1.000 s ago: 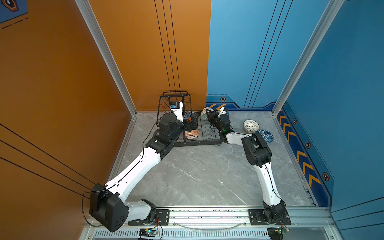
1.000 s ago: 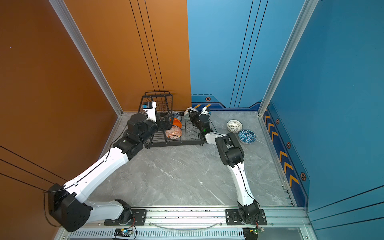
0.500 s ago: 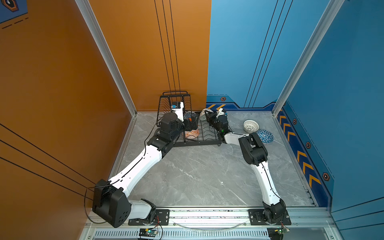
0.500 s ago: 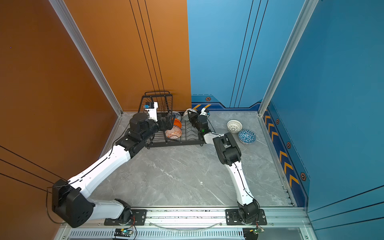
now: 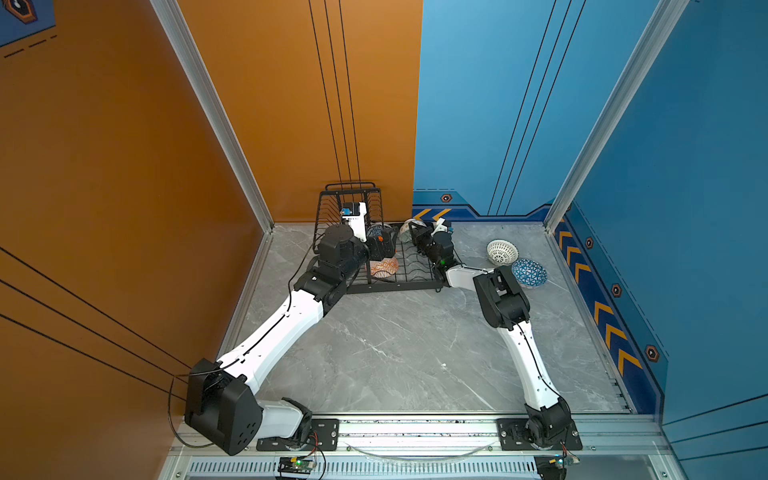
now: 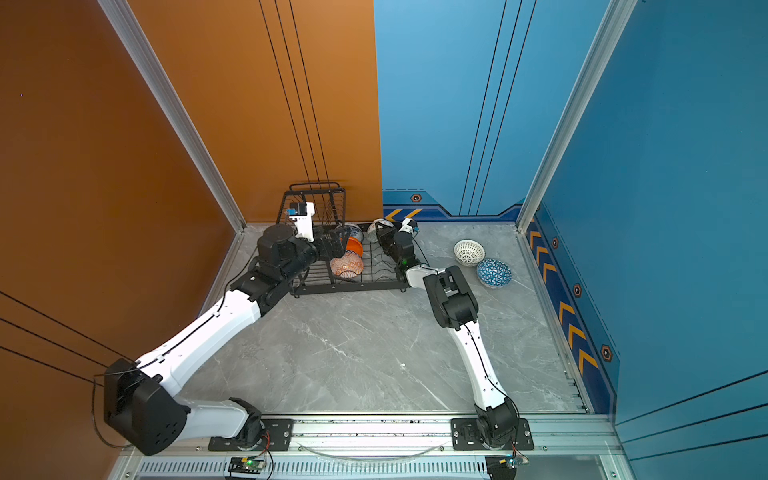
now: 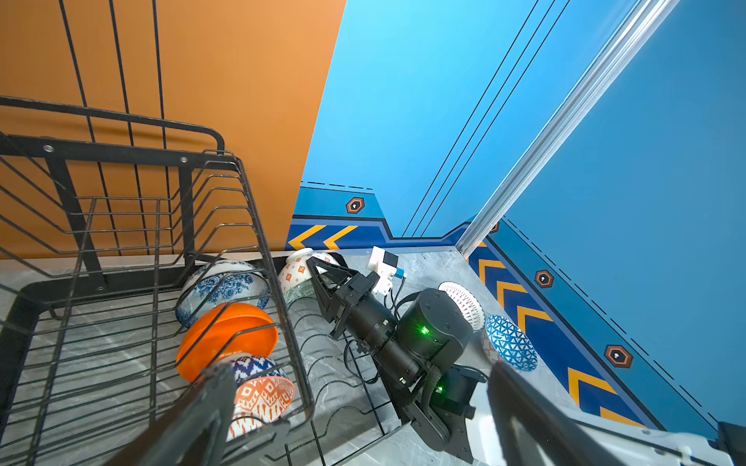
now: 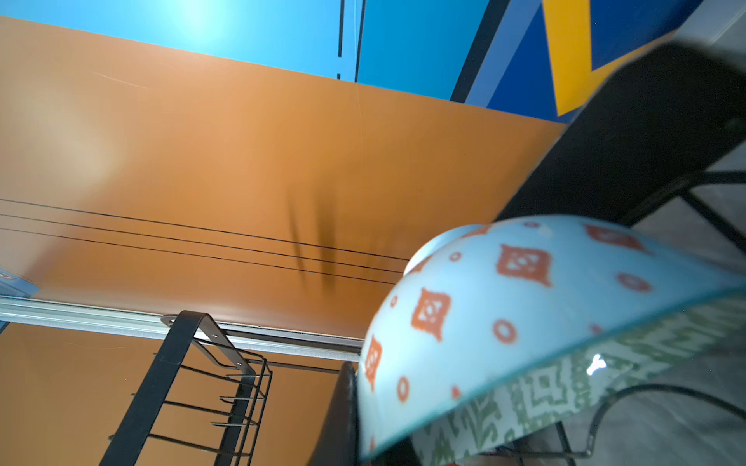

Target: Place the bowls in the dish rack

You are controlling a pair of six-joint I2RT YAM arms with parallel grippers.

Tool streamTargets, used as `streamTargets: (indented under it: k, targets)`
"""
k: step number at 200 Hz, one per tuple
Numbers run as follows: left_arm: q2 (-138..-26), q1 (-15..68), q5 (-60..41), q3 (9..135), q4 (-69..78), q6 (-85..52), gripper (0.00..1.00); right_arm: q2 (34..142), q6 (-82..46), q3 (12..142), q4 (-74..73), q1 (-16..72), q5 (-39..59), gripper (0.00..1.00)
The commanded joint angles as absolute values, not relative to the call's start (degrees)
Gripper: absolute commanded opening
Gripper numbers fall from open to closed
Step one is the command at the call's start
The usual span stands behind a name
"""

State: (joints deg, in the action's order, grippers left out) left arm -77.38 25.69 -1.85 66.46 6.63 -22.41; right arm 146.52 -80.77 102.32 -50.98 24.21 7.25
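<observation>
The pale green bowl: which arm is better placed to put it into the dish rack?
Right. The right fingers are shut on the pale green bowl at the far end of the dish rack; the left fingers are open and empty.

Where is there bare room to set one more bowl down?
Free: rack slots between the orange bowl and the right arm; floor in front of it. Crowded: the rack's far edge, where the right claw holds a pale bowl.

free: floor [image 5: 395, 353] before dish rack [image 5: 395, 288] | blocked: three bowls [image 7: 226, 335] in its slots
</observation>
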Motion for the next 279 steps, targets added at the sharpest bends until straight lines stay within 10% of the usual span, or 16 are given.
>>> streamTargets:
  k: [1, 279]
  targets:
    - [-77.5, 24.9, -3.4, 65.9, 8.2, -23.3, 0.98, 145.8, -79.5, 103.3, -53.0, 24.5, 5.6, 0.0]
    - [-75.7, 25.4, -2.6, 65.1, 8.3, -23.1, 0.98, 140.2, -81.2, 96.8, -39.2, 26.0, -1.1, 0.17]
